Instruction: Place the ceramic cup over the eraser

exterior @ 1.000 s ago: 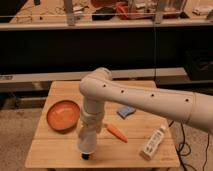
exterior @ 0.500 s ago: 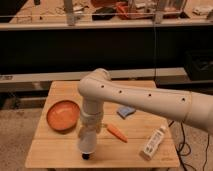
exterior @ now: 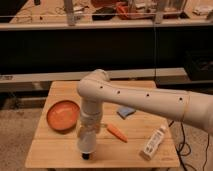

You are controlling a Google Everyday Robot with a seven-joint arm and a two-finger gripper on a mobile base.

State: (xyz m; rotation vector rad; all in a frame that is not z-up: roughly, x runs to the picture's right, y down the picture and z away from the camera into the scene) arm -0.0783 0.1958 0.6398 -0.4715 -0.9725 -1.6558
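White ceramic cup (exterior: 87, 141) stands mouth-down under the gripper (exterior: 88, 131), which is opening, fingers hidden, directly over the black eraser (exterior: 86, 156) peeking out below, carrot (exterior: 116, 132) off to its right, and any sideways drift could catch the cup.
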